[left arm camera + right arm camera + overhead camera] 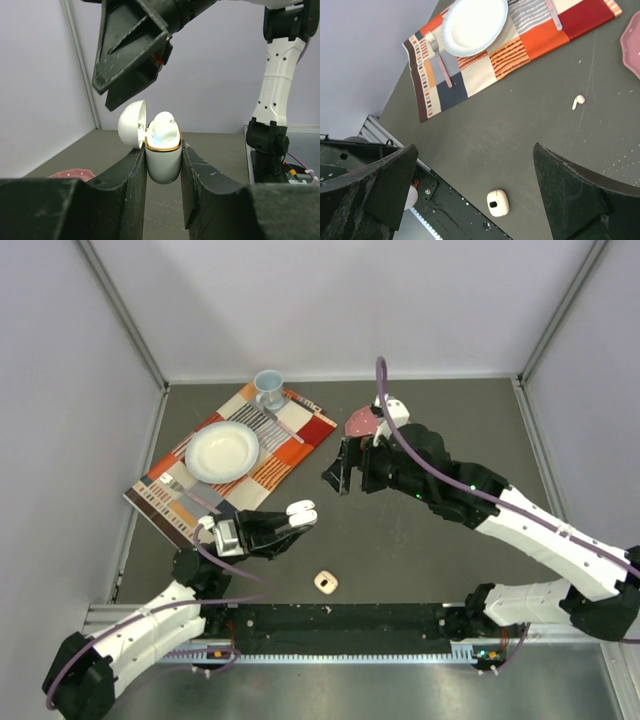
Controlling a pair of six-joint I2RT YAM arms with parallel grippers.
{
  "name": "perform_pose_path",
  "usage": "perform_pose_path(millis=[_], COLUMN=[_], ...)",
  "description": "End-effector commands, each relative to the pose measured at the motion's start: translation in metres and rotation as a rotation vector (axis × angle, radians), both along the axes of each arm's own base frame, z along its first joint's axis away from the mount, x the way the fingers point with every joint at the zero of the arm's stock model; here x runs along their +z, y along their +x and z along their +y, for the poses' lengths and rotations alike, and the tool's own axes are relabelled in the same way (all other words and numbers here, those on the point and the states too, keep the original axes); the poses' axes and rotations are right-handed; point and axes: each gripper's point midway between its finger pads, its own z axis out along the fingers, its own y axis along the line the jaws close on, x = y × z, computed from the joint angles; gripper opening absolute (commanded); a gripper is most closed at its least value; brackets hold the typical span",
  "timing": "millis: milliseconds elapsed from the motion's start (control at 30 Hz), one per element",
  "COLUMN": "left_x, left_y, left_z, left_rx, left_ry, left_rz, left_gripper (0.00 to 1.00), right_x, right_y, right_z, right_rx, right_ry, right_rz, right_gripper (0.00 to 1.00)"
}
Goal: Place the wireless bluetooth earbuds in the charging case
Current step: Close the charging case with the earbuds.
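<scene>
The left gripper point(163, 150) clamps the open case point(163, 170), one bud point(164, 131) seated; right gripper point(475, 150), wide and empty, should fetch the loose bud point(578, 101).

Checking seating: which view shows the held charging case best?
Left wrist: charging case close up, lid open, earbud inside. Top external shows only a small white blob; right wrist shows almost nothing of it.
</scene>
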Motion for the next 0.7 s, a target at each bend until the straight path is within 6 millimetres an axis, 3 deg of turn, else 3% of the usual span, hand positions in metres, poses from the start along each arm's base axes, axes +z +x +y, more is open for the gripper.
perform_pose_path(millis=[0,433,667], left_x=[0.026,0.025,0.024], left_y=[-0.012,-0.013,-0.012], left_z=[-0.002,-0.008,-0.008], left_rx=[-0.053,-0.095,-0.089], left_ry=[-0.027,-0.019,-0.019], left_rz=[-0.081,-0.071,-0.065], left_gripper=[0.00,0.00,0.00], right_x=[0.002,-0.018,-0.026], right_y=[0.003,-0.007,-0.012], right_z=[0.016,0.040,0.044], right_rx=[0.030,0.147,0.182], right_ry=[0.027,0.013,0.009], right_rz=[0.023,0.082,0.103], right_gripper=[0.99,0.99,0.99])
